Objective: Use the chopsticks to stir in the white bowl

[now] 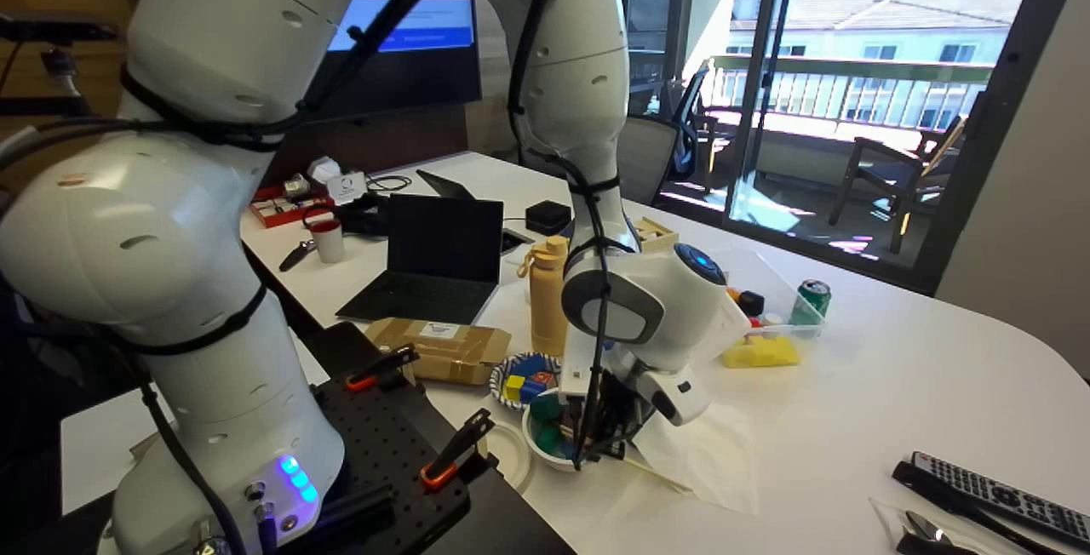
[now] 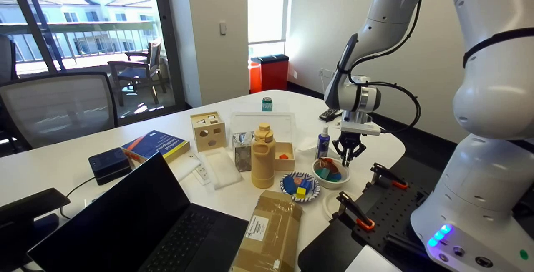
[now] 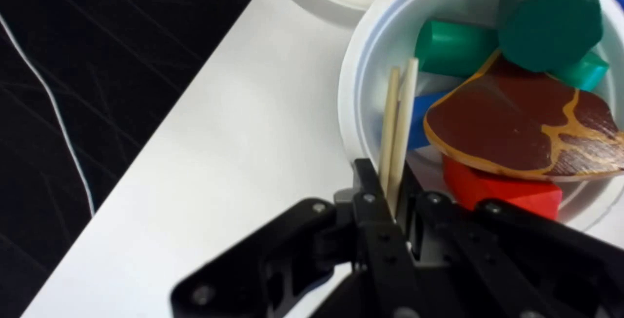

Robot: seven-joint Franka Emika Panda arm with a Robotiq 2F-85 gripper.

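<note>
At the rim of the white bowl (image 3: 348,98), the hand (image 3: 387,172) is clamped on both chopsticks (image 3: 402,125), set side by side, presumably to act as one stirring rod. Tips reach over the bowl's interior, near the green cylinder (image 3: 453,49); contact cannot be told. Held partway along, likely for control, the chopsticks also project outside the bowl.
</note>
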